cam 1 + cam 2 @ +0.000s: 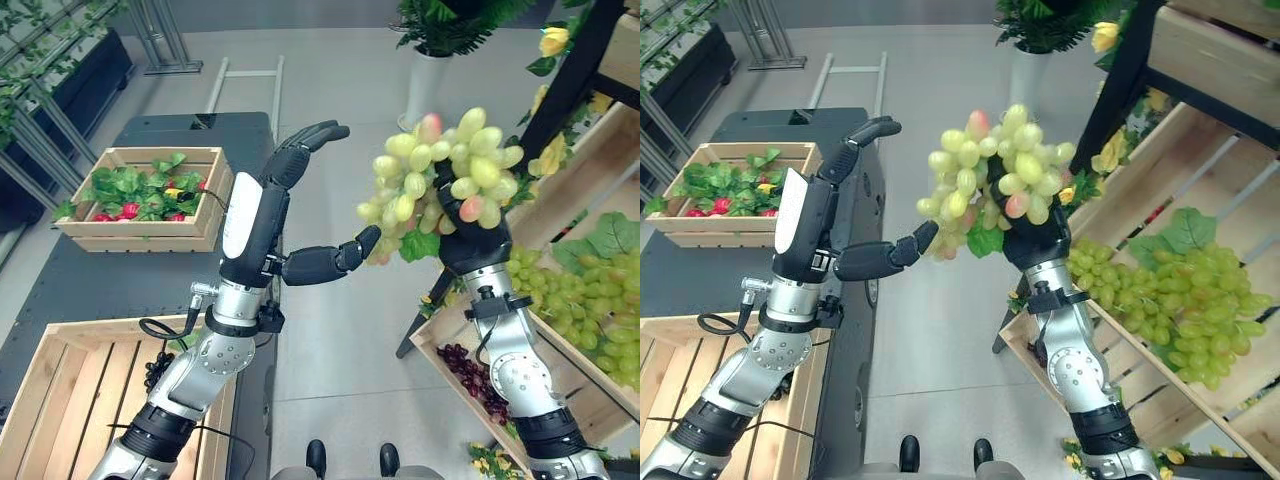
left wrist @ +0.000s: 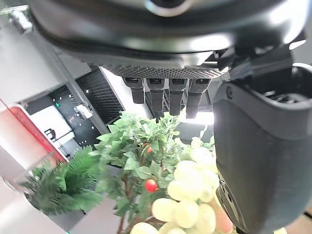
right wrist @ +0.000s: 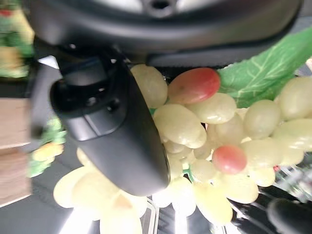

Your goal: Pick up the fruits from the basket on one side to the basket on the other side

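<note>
A bunch of green grapes (image 1: pixel 440 180) with a few pink ones and a green leaf is held up in mid-air between the crates. My right hand (image 1: pixel 478 250) is shut on it from below, thumb (image 3: pixel 114 131) pressed across the fruit (image 3: pixel 195 126). My left hand (image 1: pixel 275 215) stands open just left of the bunch, fingers curving over to the right and thumb tip (image 1: pixel 365 242) touching its lower left grapes. A slatted wooden crate (image 1: pixel 60 400) with dark grapes in it lies at lower left. The tilted wooden crate (image 1: pixel 590 300) at right holds more green grapes (image 1: pixel 1170 300), and a separate crate below it holds dark grapes (image 1: pixel 475 375).
A wooden crate (image 1: pixel 150 235) of green leaves and red fruit sits on the dark table (image 1: pixel 90 290) at the far left. A black stand leg (image 1: pixel 425 310) props the right-hand shelves. A potted plant (image 1: pixel 430 60) stands behind, on the grey floor (image 1: pixel 340 330).
</note>
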